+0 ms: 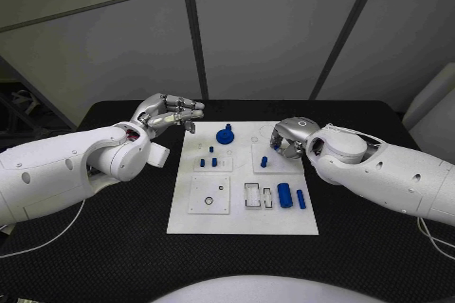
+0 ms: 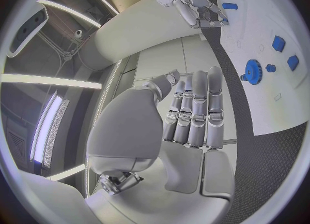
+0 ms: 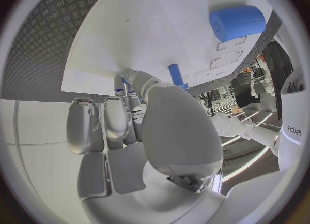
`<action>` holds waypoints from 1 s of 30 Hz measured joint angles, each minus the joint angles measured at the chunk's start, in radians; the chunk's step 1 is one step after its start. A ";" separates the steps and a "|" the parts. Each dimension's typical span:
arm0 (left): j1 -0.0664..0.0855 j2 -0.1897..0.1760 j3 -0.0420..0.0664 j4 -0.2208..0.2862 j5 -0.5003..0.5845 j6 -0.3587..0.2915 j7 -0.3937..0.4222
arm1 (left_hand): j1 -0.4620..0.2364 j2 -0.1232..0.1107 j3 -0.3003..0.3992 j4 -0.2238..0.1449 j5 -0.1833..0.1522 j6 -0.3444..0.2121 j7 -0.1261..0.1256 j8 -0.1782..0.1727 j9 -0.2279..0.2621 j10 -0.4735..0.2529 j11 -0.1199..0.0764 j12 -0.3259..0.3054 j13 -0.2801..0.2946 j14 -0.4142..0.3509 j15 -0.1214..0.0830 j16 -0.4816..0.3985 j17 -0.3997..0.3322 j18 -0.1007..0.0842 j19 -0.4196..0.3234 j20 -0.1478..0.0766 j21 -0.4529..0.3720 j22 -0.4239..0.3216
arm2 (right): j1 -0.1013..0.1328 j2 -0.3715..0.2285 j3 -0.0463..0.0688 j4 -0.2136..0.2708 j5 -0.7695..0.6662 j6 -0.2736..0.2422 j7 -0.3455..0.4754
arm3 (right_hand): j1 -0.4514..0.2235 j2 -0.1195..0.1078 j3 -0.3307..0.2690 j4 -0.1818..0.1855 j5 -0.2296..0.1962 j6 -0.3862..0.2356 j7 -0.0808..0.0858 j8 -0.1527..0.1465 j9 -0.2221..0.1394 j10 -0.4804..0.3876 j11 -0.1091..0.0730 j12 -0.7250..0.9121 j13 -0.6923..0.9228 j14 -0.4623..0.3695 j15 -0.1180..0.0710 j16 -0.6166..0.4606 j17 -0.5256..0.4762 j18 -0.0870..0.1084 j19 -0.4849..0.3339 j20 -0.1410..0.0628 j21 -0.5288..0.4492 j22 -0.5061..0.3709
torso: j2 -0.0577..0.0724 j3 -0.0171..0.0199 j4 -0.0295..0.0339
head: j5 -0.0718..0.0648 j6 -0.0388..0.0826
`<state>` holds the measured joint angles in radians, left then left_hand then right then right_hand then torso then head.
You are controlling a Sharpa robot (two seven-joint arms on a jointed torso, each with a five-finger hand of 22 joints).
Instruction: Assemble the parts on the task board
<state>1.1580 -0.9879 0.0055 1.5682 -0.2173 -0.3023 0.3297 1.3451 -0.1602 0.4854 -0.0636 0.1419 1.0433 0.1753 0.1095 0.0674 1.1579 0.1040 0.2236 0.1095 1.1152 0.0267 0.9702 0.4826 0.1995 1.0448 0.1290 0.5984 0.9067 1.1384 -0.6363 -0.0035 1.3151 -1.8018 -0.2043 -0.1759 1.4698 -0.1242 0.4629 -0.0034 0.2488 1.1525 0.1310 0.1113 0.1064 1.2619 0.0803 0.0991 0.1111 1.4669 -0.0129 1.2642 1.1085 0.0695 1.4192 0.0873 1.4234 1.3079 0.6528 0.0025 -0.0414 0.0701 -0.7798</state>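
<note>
- The task board (image 1: 285, 221) is a white plate lying flat in the middle of the black desk (image 1: 114, 263), closer to the far edge than to the near one.
- The left hand (image 1: 173, 114) is raised above the desk just off the board's far left corner; its fingers (image 2: 197, 111) are straight and pressed side by side, and it holds nothing.
- The right hand (image 1: 289, 137) is bent down over the far right part of the board, fingers curled toward the surface close to a small upright blue peg (image 1: 264, 162); whether it is pinching anything I cannot tell.
- A blue gear (image 1: 225, 135) with a knob stands on the far middle of the board, near the left hand.
- Two small blue pegs (image 1: 210, 162) stand in an oblong block left of centre.
- A thick blue cylinder (image 1: 283, 195) and a thinner blue rod (image 1: 300, 198) lie side by side on the near right part, just beside some rectangular slots (image 1: 253, 195).
</note>
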 measured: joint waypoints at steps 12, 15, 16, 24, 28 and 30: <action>0.000 0.000 0.000 -0.018 0.000 0.000 -0.002 | 0.004 0.004 -0.003 -0.003 0.000 -0.004 0.004 0.000 -0.001 -0.004 0.004 0.000 0.001 -0.004 0.004 -0.004 -0.003 0.000 0.000 0.000 0.000 -0.001 | 0.000 -0.041 0.002 0.053 0.004 -0.059 -0.001 | 0.000 0.000 0.000 0.000 -0.006 0.000 0.000 0.000 0.001 0.007 -0.007 0.000 0.002 0.000 0.000 0.005 0.002 0.000 0.000 0.000 0.005 0.000 | -0.001 0.0005 -0.0004 | 0.000 0.002; 0.000 0.001 0.000 -0.023 0.000 0.000 -0.003 | 0.004 0.004 -0.005 -0.001 0.000 -0.004 0.004 0.000 -0.001 -0.004 0.004 0.000 0.001 -0.004 0.004 -0.004 -0.003 0.000 0.000 0.000 0.000 -0.001 | 0.001 -0.056 0.002 0.074 0.006 -0.076 -0.001 | 0.000 0.000 -0.003 -0.003 -0.006 0.000 0.000 0.000 0.001 0.007 -0.007 0.000 0.002 0.000 0.000 0.004 0.002 0.000 0.000 0.000 0.005 0.000 | -0.001 0.0004 -0.0006 | 0.000 0.002; 0.000 0.001 0.000 -0.025 0.001 0.000 -0.003 | 0.004 0.004 -0.006 0.000 0.000 -0.004 0.004 0.000 -0.001 -0.004 0.004 0.000 0.001 -0.004 0.004 -0.004 -0.003 0.000 0.000 0.000 0.000 -0.001 | 0.001 -0.061 0.002 0.081 0.007 -0.080 -0.001 | 0.000 0.000 -0.003 -0.003 -0.006 0.000 0.000 0.000 0.001 0.007 -0.007 0.000 0.002 0.000 0.000 0.004 0.002 0.000 0.000 0.000 0.004 0.000 | -0.001 0.0004 -0.0007 | 0.000 0.002; 0.000 0.006 0.000 -0.032 0.001 0.000 -0.006 | 0.004 0.004 -0.006 0.000 0.000 -0.007 0.007 -0.004 -0.001 -0.004 0.004 0.000 0.001 -0.004 0.004 -0.004 -0.004 0.000 0.000 0.000 0.000 -0.001 | 0.001 -0.104 0.003 0.187 0.021 -0.118 -0.001 | 0.000 -0.001 0.001 -0.006 0.003 0.002 0.002 0.000 0.001 0.007 -0.008 -0.001 0.002 0.000 0.000 0.009 0.004 -0.016 0.003 0.003 0.008 0.000 | -0.001 0.0002 -0.0008 | 0.002 0.006; 0.000 0.010 0.000 -0.033 0.004 0.000 -0.006 | 0.004 0.004 -0.006 0.000 0.000 -0.007 0.007 -0.004 -0.001 -0.004 0.004 0.000 0.001 -0.004 0.004 -0.004 -0.004 0.000 0.000 0.000 0.000 -0.001 | 0.001 -0.103 0.003 0.248 0.029 -0.133 0.001 | 0.000 -0.001 0.001 -0.007 0.003 0.002 0.002 -0.001 0.003 0.007 -0.008 -0.001 0.004 0.000 0.000 0.010 0.005 -0.016 0.003 0.003 0.008 0.000 | -0.001 0.0002 -0.0010 | 0.006 0.010; 0.000 0.012 0.000 -0.033 0.006 0.000 -0.006 | 0.004 0.004 -0.006 0.000 0.000 -0.007 0.007 -0.004 -0.001 -0.004 0.004 0.000 0.001 -0.004 0.004 -0.004 -0.004 0.000 0.000 0.000 0.000 -0.001 | 0.001 -0.097 0.003 0.269 0.032 -0.138 0.001 | 0.000 -0.001 0.001 -0.007 0.007 0.002 0.002 -0.002 0.003 0.007 -0.008 -0.005 0.005 0.000 0.000 0.010 0.005 -0.016 0.003 0.003 0.008 0.000 | -0.001 0.0002 -0.0010 | 0.007 0.010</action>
<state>1.1580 -0.9761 0.0055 1.5355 -0.2115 -0.3018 0.3240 1.3489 -0.1564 0.4796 -0.0635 0.1418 1.0362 0.1823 0.1056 0.0666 1.1542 0.1078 0.2236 0.1101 1.1116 0.0302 0.9664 0.4788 0.1996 1.0449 0.1289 0.5985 0.9060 1.1393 -0.7334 -0.0009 1.5841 -1.7696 -0.3427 -0.1747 1.4698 -0.1248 0.4640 -0.0100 0.2557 1.1549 0.1335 0.1096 0.1093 1.2692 0.0728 0.0944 0.1159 1.4669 -0.0128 1.2745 1.1134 0.0538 1.4226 0.0907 1.4318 1.3077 0.6518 0.0027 -0.0424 0.0770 -0.7698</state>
